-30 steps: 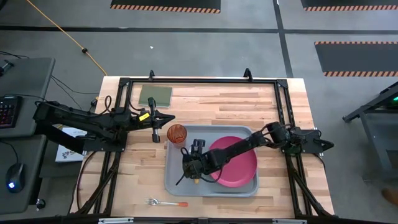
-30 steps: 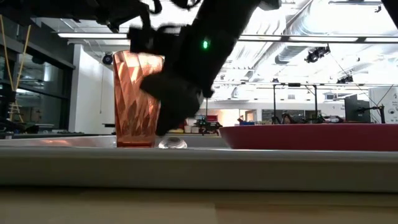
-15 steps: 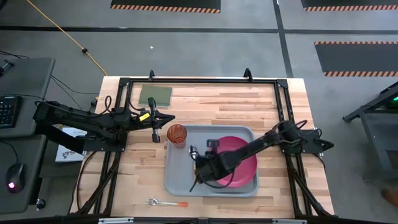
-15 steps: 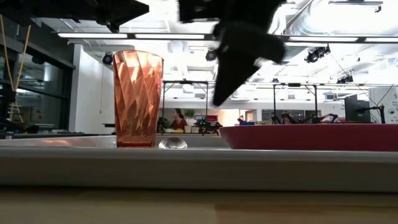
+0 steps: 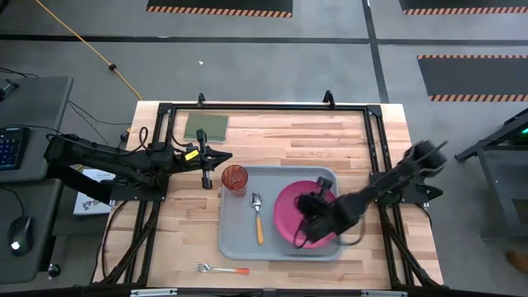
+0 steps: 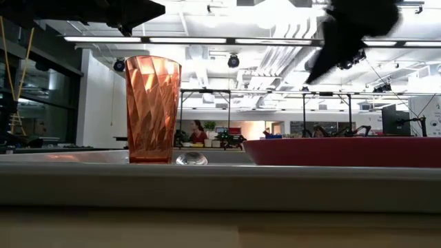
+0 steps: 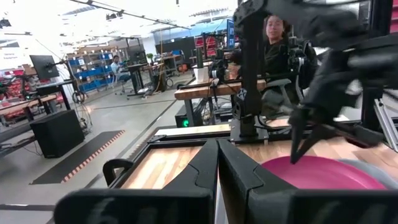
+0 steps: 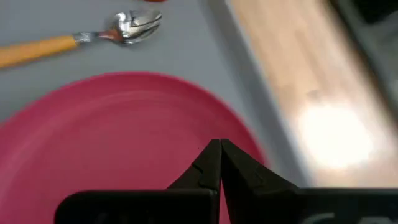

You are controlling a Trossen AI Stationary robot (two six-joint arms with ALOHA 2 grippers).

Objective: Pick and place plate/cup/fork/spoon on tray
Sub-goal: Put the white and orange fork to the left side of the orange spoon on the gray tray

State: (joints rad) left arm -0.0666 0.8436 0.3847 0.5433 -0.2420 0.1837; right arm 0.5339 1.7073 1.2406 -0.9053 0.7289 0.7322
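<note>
The grey-blue tray [image 5: 235,239] lies at the table's middle. On it stand the magenta plate [image 5: 285,206] at its right and the orange cup [image 5: 235,177] at its far left corner. The spoon [image 5: 258,219] lies flat between them, bowl toward the far edge. The fork [image 5: 219,269] lies on the table near the front edge. My right gripper [image 5: 300,235] is shut and empty above the plate [image 8: 124,143]. My left gripper [image 5: 224,155] is shut and empty, left of the cup, beyond the tray's far left corner.
A flat green square pad [image 5: 206,126] lies at the table's far left. A black frame [image 5: 264,107] runs around the table's edges. Bare wood shows left of the tray and along the far side.
My right gripper has gone up and toward the table's right edge, from over the tray's left part to over the plate. The spoon, which the arm covered before, now shows lying on the tray. The cup and plate have stayed put.
</note>
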